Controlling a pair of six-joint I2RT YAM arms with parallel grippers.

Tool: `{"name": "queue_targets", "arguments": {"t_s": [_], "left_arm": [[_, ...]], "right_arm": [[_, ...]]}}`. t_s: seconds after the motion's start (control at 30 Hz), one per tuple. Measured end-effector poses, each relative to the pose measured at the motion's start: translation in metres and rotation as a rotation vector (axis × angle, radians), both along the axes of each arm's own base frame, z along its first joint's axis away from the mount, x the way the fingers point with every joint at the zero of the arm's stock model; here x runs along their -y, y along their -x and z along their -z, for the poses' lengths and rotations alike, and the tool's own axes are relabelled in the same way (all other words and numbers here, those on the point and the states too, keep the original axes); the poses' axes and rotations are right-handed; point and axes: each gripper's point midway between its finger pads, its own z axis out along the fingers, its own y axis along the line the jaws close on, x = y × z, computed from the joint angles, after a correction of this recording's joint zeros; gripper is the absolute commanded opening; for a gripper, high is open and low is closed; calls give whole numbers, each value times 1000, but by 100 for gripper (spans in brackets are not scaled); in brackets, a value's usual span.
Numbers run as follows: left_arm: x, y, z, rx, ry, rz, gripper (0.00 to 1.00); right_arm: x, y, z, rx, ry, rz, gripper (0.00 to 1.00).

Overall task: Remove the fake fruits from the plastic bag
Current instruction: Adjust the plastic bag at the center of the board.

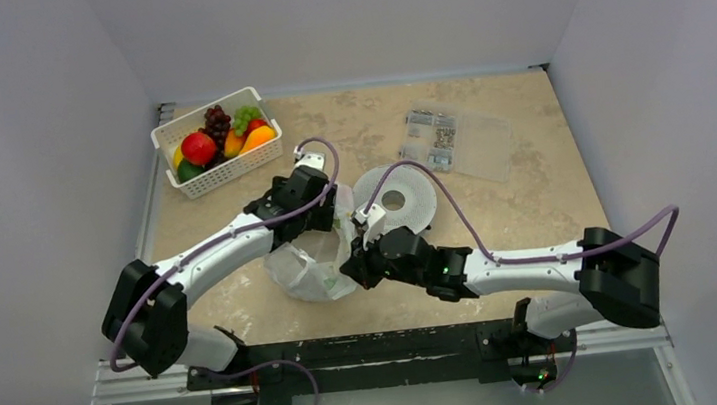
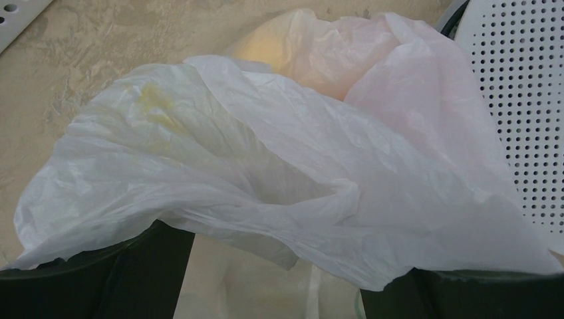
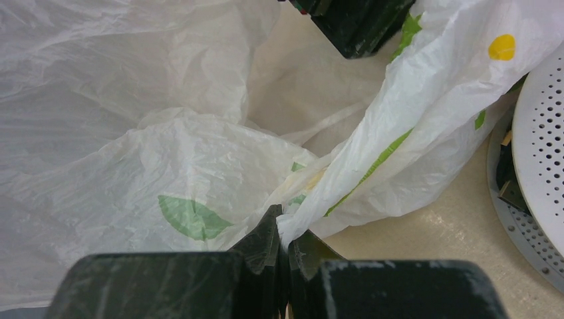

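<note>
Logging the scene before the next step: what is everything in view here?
White slotted plastic basket: one, white, far left of the table.
Glossy plastic fake fruits: several, red, purple, green, orange and yellow, the visible ones in the basket.
Thin translucent plastic bag with green leaf prints: one, white, mid-table between the arms.
Round perforated disc: one, white, just right of the bag.
Open plastic compartment box with small metal parts: one, clear, far right of centre.
Table: one, beige.
Left claw: one, black, open, bag film draped over it.
Right claw: one, black, shut on the bag's edge.
</note>
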Motion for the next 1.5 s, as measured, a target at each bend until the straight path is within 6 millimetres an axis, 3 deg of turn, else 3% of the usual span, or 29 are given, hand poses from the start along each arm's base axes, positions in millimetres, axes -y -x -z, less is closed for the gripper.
{"name": "queue_targets", "arguments": {"t_s": [0.27, 0.37, 0.57, 0.67, 0.77, 0.97, 1.2, 1.5], "left_arm": [[-5, 19, 6, -16, 35, 29, 92], [-6, 29, -11, 19, 94, 49, 99], [-3, 48, -57, 118, 250, 102, 100], [-5, 60, -61, 118, 290, 119, 86], [-8, 73, -56, 101, 312, 136, 61], [-21, 95, -33, 52, 316, 123, 34], [-32, 106, -33, 63, 403, 7, 29], [-84, 101, 7, -6, 193, -359, 23]], "right_arm": [[-5, 2, 6, -8, 2, -20, 0], [-8, 1, 7, -5, 8, -26, 0], [-12, -2, 5, 15, 13, -36, 0], [-13, -2, 4, 24, 11, -40, 0], [-14, -2, 3, 28, 9, -43, 0], [-17, -1, -1, 34, -8, -59, 0], [-18, -1, -3, 38, -18, -65, 0], [-18, -1, -3, 45, -14, -69, 0]]}}
